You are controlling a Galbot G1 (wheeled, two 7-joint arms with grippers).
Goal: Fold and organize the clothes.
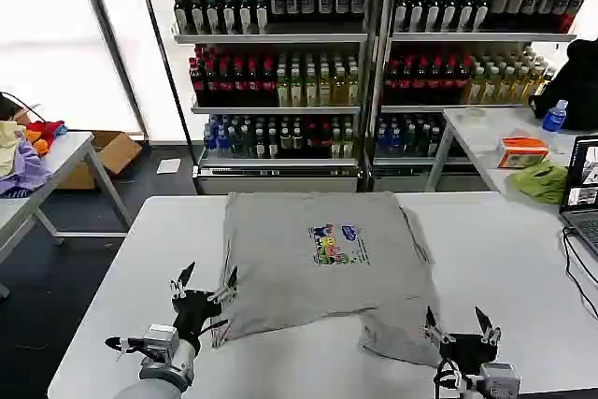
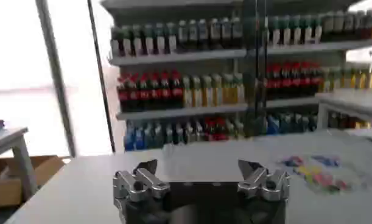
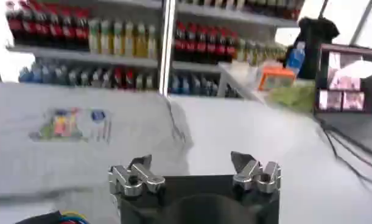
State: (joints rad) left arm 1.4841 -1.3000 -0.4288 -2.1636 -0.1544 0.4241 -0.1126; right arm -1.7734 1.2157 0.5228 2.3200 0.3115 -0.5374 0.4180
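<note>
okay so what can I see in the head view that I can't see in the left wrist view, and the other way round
Head view alone: the whole grey shirt spread on the white table, the right hand open near its near right corner, the laptop, and the lime-green cloth on the side table. Left wrist view alone: a close look at the left hand, fingers apart, nothing between them. Both share the shirt's multicoloured chest print, the bottle shelves and the left hand.

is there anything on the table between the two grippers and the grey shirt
Nothing visible. The left gripper is open at the near left corner of the grey shirt, and the right gripper is open at its near right corner. Only bare white table surrounds them.
</note>
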